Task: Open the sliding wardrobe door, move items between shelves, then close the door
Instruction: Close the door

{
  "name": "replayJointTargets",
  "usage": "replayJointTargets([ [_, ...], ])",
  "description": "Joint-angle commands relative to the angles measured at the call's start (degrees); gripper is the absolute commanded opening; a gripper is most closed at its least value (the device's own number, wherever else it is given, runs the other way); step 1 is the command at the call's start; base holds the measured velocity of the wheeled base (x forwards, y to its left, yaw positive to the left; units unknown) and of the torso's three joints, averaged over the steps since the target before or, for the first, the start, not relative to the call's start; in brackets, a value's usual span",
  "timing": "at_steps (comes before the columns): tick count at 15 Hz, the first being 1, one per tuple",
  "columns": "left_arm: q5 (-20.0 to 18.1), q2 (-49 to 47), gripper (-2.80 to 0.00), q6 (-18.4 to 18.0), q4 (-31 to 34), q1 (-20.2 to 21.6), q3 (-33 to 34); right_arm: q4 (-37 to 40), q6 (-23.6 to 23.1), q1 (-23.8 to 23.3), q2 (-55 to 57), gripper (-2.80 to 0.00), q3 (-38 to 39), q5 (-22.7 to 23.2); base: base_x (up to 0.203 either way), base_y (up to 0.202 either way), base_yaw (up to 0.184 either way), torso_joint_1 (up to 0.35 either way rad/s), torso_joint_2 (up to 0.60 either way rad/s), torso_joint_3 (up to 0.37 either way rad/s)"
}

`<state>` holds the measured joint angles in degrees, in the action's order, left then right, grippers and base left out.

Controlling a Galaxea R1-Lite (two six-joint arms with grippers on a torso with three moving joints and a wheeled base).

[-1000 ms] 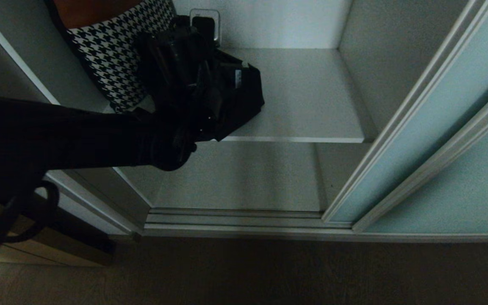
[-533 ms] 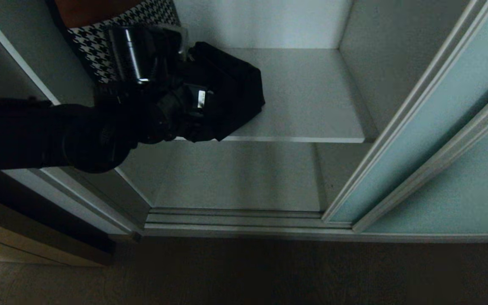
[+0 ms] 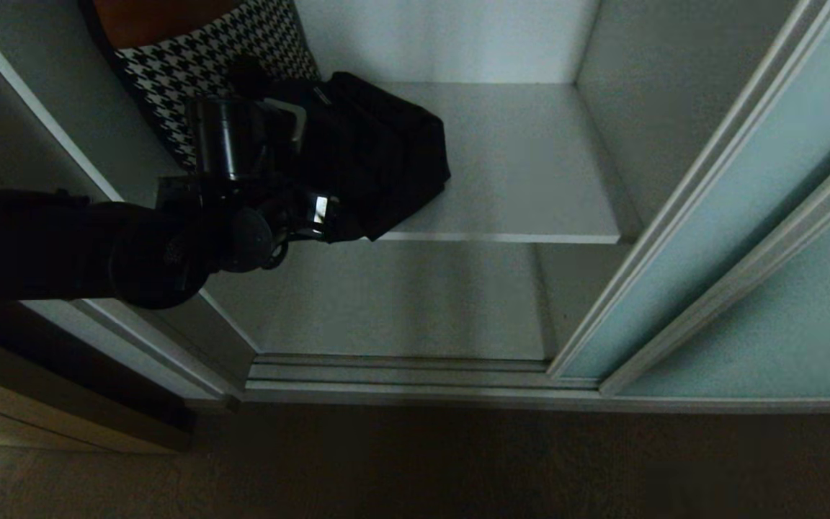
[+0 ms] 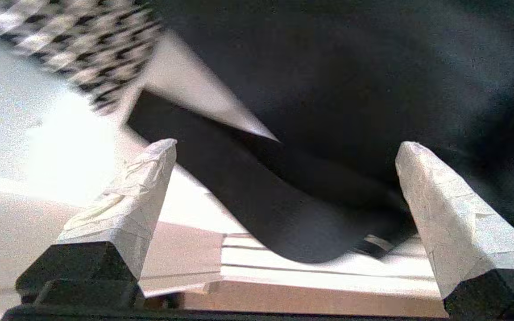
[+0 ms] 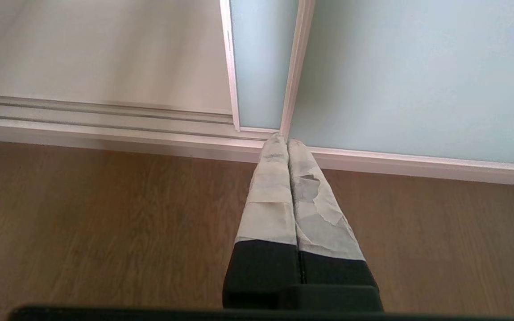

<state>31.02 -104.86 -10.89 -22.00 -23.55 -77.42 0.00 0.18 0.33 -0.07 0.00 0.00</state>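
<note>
head view only: soft black fabric shoulder bag [image 3: 379, 155] lying on the upper of two flat white-grey laminate shelves [image 3: 523, 166], its near corner at the shelf's front edge, a black-and-white houndstooth fabric item [image 3: 199, 61] just behind and to its left. tall frosted pale blue-green glass sliding wardrobe door [image 3: 710, 216] in a slim silver frame pushed to the right, leaving the opening clear; lower shelf [image 3: 400, 295] bare. black left arm reaching in from the left, left pincer [image 3: 282, 133] hard to make out against the bag.

left wrist view only: left pincer [image 4: 283, 147] spread wide and released, two tape-wrapped fingers [image 4: 132, 196] well apart, nothing between them; black bag [image 4: 350, 89] close ahead, a dark strap [image 4: 248, 191] curving below, houndstooth fabric [image 4: 83, 44] off to one side.

right wrist view only: right pincer [image 5: 287, 147] clenched, empty, two taped fingers pressed together, pointing down toward the brown wooden floor [image 5: 105, 214] by the door track [image 5: 105, 120].

against a second ago: left arm pulled back toward the left and off the bag, more of the bag now uncovered; bag unmoved on the upper shelf.

counted: one bag, one houndstooth item, two shelves, two glass panels, two pincers.
</note>
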Motion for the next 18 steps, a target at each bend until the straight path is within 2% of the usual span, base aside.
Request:
replayJointTargets([
  [1,1.0,-4.5,0.00,1.2,-1.9,1.1,-0.8,0.0,0.0,0.1,-0.1,-2.80,0.0,0.0,0.000,0.000,0.000,0.000,0.00,0.000],
  [3,1.4,-7.9,0.00,1.9,-6.7,1.4,-1.4,0.0,0.0,0.0,-0.1,-2.80,0.0,0.0,0.000,0.000,0.000,0.000,0.00,0.000],
  [7,1.5,-11.1,0.00,2.0,-8.5,1.6,-4.5,0.0,0.0,0.1,-0.1,-2.80,0.0,0.0,0.000,0.000,0.000,0.000,0.00,0.000],
  [11,1.3,-12.8,0.00,2.1,-16.5,1.4,-8.7,0.0,0.0,0.1,-0.1,-2.80,0.0,0.0,0.000,0.000,0.000,0.000,0.00,0.000],
  [16,0.6,-15.5,0.00,2.4,-18.1,1.3,-10.9,0.0,0.1,0.0,-0.1,-2.80,0.0,0.0,0.000,0.000,0.000,0.000,0.00,0.000],
  [18,0.7,-19.4,0.00,2.6,-20.0,1.2,-14.3,0.0,0.0,0.1,-0.1,-2.80,0.0,0.0,0.000,0.000,0.000,0.000,0.00,0.000],
])
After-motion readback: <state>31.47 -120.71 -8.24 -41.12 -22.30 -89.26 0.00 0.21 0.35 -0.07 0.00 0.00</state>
